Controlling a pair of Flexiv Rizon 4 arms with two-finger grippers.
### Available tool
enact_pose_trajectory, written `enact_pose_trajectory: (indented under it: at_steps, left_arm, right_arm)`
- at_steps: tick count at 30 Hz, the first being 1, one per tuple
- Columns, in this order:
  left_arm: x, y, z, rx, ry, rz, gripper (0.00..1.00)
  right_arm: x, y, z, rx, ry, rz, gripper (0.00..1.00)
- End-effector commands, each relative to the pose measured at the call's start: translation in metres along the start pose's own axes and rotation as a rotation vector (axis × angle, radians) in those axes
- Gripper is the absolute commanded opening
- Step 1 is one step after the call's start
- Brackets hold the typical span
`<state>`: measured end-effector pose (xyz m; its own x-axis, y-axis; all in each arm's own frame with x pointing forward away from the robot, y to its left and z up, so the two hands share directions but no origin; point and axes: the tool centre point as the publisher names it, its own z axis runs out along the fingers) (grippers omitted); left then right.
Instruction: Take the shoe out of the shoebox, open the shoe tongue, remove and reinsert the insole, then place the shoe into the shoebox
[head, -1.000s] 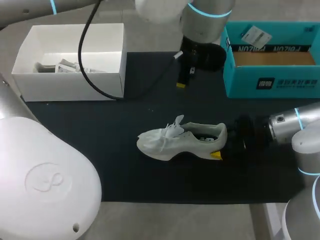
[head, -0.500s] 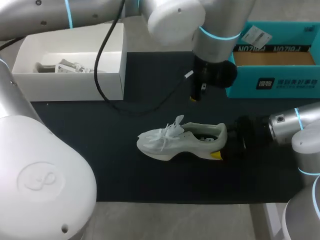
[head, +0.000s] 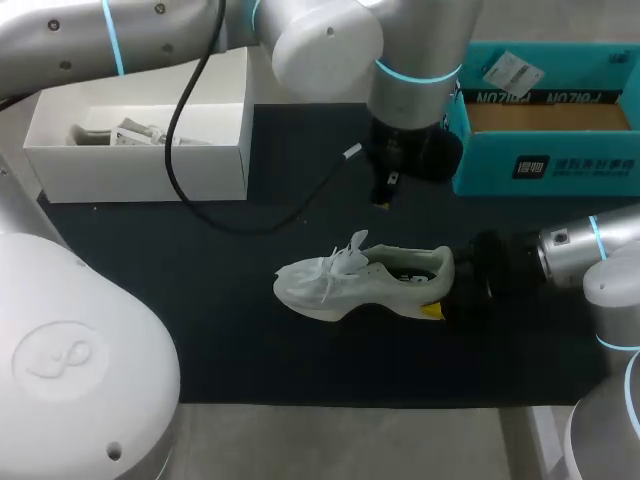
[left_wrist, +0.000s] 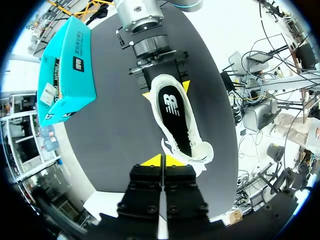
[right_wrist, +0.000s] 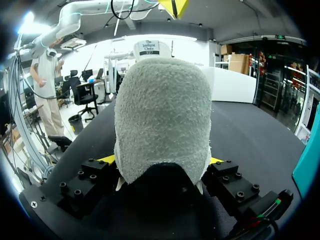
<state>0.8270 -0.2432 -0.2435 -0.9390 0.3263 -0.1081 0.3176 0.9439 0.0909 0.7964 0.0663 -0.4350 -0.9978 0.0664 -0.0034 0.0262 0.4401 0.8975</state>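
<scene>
Resting on a black mat (head: 200, 300), the white sneaker (head: 365, 280) shows a smooth moulded sole and loose, ruffled laces in the head view. The right gripper (head: 447, 287) clamps its heel from both sides. The left gripper (head: 382, 195) hangs above the mat between the sneaker and the teal shoebox (head: 545, 165), well apart from both. That shoebox has a bare brown cardboard floor and a paper tag (head: 510, 72) on its far rim. The white box (head: 140, 170) holds another shoe.

From the left wrist view, the left gripper (left_wrist: 162, 161) has its yellow tips pressed together, holding nothing. Ahead of it lies the sneaker (left_wrist: 196, 145), its black insole (left_wrist: 172, 107) seated inside and the right gripper (left_wrist: 166, 91) flanking the heel. The teal shoebox (left_wrist: 67, 65) sits off beside them.

From the right wrist view, the sneaker's (right_wrist: 162, 110) fuzzy, towel-like heel fills the gap between the right gripper's (right_wrist: 162, 161) fingers, pinched there.
</scene>
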Motion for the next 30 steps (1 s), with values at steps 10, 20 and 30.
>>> enact_pose_trajectory:
  at_steps: [10,20,30]
  left_arm:
    - [0.022,-0.021,0.050,0.077,-0.003,-0.002,0.00]
    - [0.041,-0.051,0.084,0.097,0.035,-0.024,0.00]
    - [0.032,-0.058,0.111,0.104,0.055,-0.105,0.00]
  right_arm:
    - [0.000,-0.002,0.003,0.002,-0.001,0.000,0.00]
    - [0.000,-0.002,0.003,0.002,-0.001,0.000,0.00]
    - [0.000,-0.002,0.003,0.002,-0.001,0.000,0.00]
